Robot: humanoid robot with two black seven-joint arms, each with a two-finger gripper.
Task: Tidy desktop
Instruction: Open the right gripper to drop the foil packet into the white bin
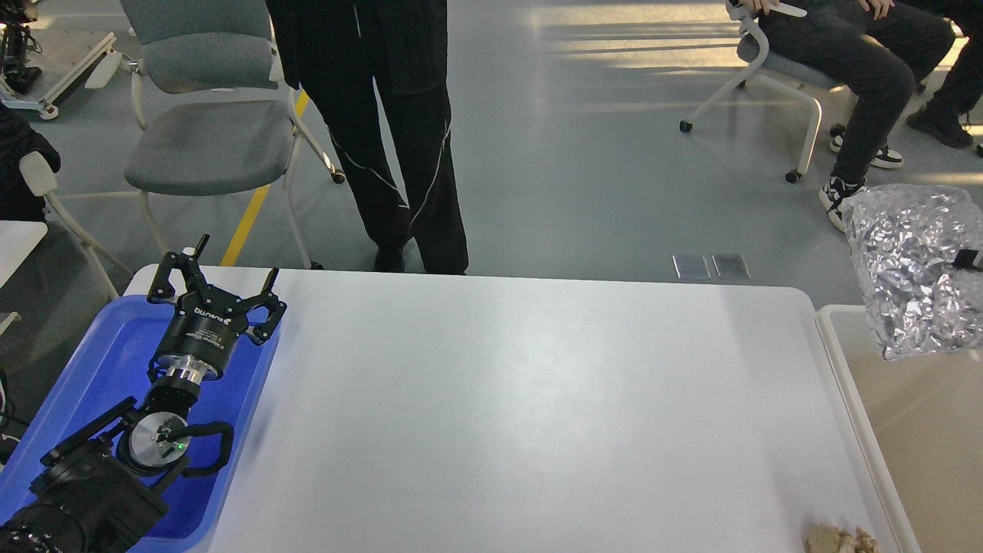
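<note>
The white desktop (522, 415) is mostly bare, with a crumpled beige paper wad (841, 539) at its front right edge. My left gripper (223, 276) is open and empty, held above the far end of the blue tray (100, 361) at the left. Only a small black tip of my right gripper (969, 259) shows at the right edge. It is shut on a crinkled silver foil bag (910, 269), which hangs in the air above the far end of the off-white bin (845, 384).
A person in black (384, 115) stands just behind the table's far edge. A grey chair (207, 115) stands at the back left. Seated people and a white chair (776, 69) are at the back right.
</note>
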